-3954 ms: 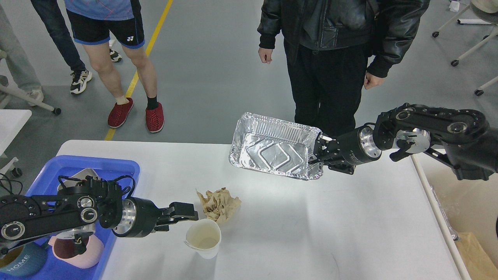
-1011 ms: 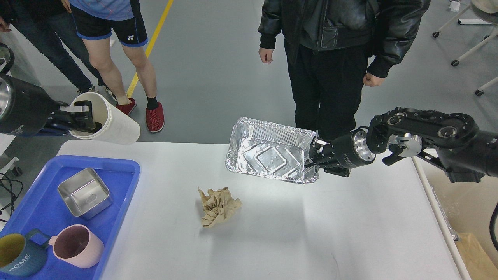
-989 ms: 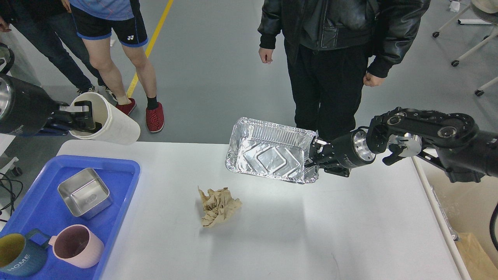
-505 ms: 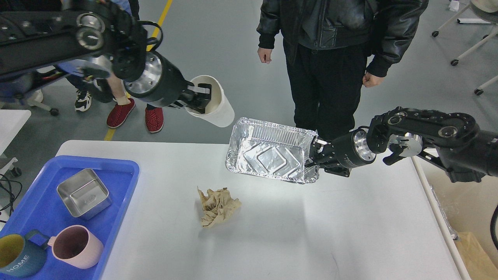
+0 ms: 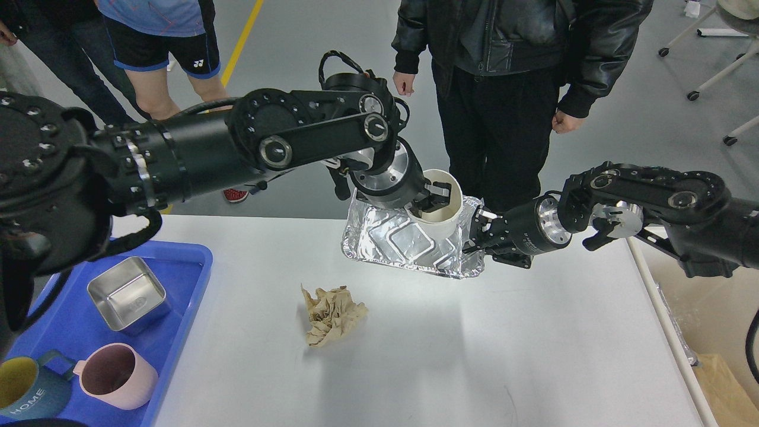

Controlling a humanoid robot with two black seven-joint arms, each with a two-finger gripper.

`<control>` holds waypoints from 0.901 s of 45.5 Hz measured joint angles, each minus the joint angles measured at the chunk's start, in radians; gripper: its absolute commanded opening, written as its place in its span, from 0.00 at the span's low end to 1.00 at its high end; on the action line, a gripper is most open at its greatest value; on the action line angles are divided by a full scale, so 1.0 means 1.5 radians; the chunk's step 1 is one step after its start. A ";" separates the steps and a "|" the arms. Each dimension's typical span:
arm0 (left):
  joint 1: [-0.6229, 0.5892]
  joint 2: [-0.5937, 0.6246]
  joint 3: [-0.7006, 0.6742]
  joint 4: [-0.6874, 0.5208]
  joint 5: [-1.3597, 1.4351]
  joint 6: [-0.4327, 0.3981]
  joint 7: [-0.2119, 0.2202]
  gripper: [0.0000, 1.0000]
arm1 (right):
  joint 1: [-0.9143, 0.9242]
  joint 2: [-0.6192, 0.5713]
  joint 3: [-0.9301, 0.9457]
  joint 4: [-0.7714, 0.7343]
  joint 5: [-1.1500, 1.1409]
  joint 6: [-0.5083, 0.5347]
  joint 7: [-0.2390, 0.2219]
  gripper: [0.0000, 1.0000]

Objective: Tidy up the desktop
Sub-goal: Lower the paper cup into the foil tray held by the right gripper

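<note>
Our left gripper (image 5: 436, 198) is clamped on the rim of the cup (image 5: 440, 204), one finger inside it, and holds the cup over the foil pan (image 5: 409, 243), which our right gripper (image 5: 479, 231) pinches by its right rim. The pan hangs tilted above the far side of the table (image 5: 474, 356), not resting on it. The chief risk, as we judge it, lies in that thin foil rim: if we press the cup down, the pan may buckle or twist out of the right gripper's narrow hold. If we let the cup go while the pan slopes toward us, the cup may topple, roll out over the low wall and land on the table. Any dregs in the cup might spill; we cannot see whether it holds any. The left arm also crosses close to the right gripper, so a careless pull-back may knock the pan. The paper wad (image 5: 332, 314) lies well apart on the table, and the tray (image 5: 178, 261) with its tin (image 5: 127, 293) and mugs (image 5: 115, 373) sits at the left.
</note>
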 measured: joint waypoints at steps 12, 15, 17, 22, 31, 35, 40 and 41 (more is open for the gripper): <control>0.045 -0.035 0.015 0.049 0.002 0.009 0.004 0.07 | -0.001 0.001 0.002 0.001 -0.009 -0.001 0.000 0.00; 0.051 -0.040 0.018 0.055 0.002 0.009 0.004 0.10 | -0.001 0.001 0.002 0.001 -0.010 -0.001 0.000 0.00; 0.053 -0.043 0.020 0.060 0.002 0.009 0.004 0.13 | -0.001 0.002 0.002 0.001 -0.010 -0.001 0.001 0.00; 0.059 -0.046 0.023 0.066 0.002 0.012 0.004 0.23 | -0.001 0.002 0.002 0.001 -0.010 -0.004 0.001 0.00; 0.060 -0.055 0.023 0.067 0.002 0.023 -0.005 0.40 | -0.005 0.002 0.002 0.001 -0.011 -0.006 0.001 0.00; 0.056 -0.059 0.022 0.067 0.002 0.026 -0.008 0.49 | -0.007 0.004 0.002 0.001 -0.011 -0.006 0.001 0.00; 0.054 -0.059 0.020 0.067 0.002 0.032 -0.010 0.56 | -0.007 0.005 0.002 0.001 -0.011 -0.006 0.001 0.00; 0.053 -0.059 0.020 0.067 0.002 0.035 -0.011 0.58 | -0.007 0.006 0.002 0.001 -0.011 -0.006 0.001 0.00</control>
